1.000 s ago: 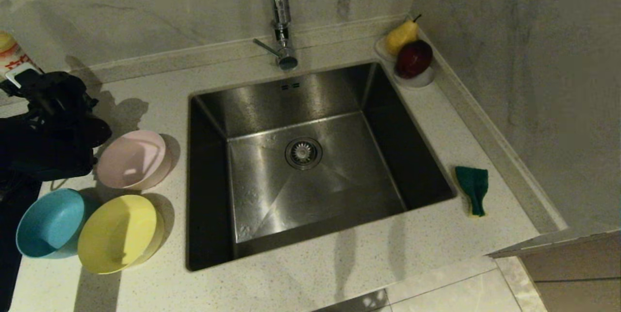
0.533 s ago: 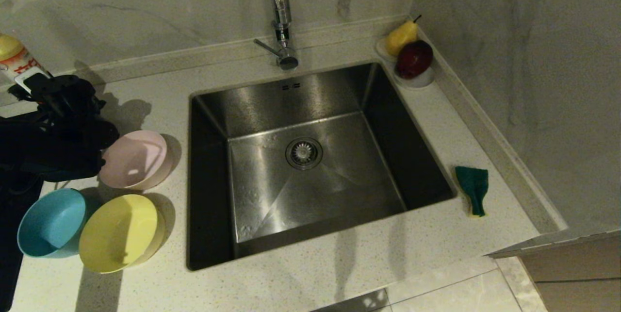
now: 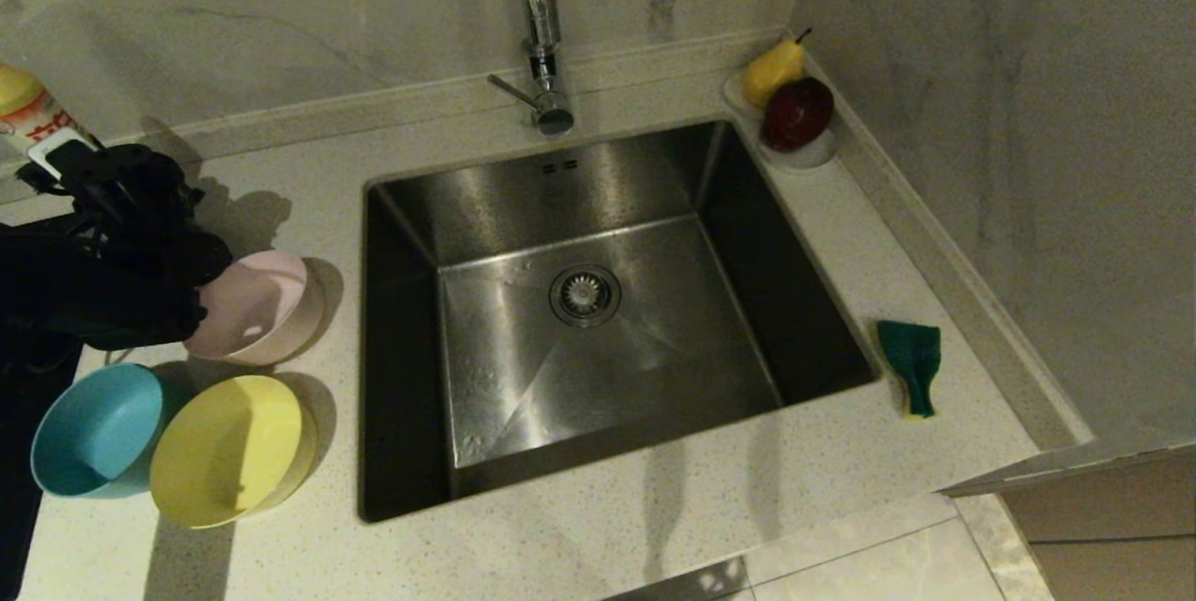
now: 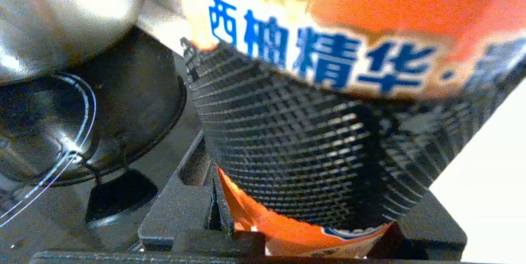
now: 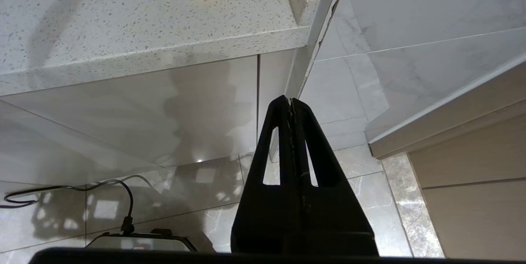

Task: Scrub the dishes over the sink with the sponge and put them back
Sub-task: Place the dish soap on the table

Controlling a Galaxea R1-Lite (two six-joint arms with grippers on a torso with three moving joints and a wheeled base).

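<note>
Overhead, speckled pale countertop [image 3: 598, 526], marble walls [image 3: 280, 3].

Sink [image 3: 598, 208]: brushed stainless steel, satin sheen w/ streaky reflections; drain strainer [image 3: 585, 293] shinier metal. Tap [image 3: 539, 21]: polished chrome, mirror-glossy. Countertop [image 3: 654, 526]: pale speckled stone, smooth, semi-gloss. Wall [image 3: 280, 12]: marble-look slab, smooth, faint veins. Pink bowl [image 3: 262, 302], blue bowl [image 3: 93, 428], yellow bowl [image 3: 229, 447]: matt plastic, smooth. Sponge [image 3: 911, 363]: rough dark green scouring layer over yellow foam. Bottle [image 4: 328, 30]: glossy printed label, orange/white. Left gripper fingers [image 4: 287, 132]: black, ribbed grid texture. Right gripper [image 5: 292, 104]: black matt plastic. Floor [image 5: 205, 198]: glossy, reflective tile.
</note>
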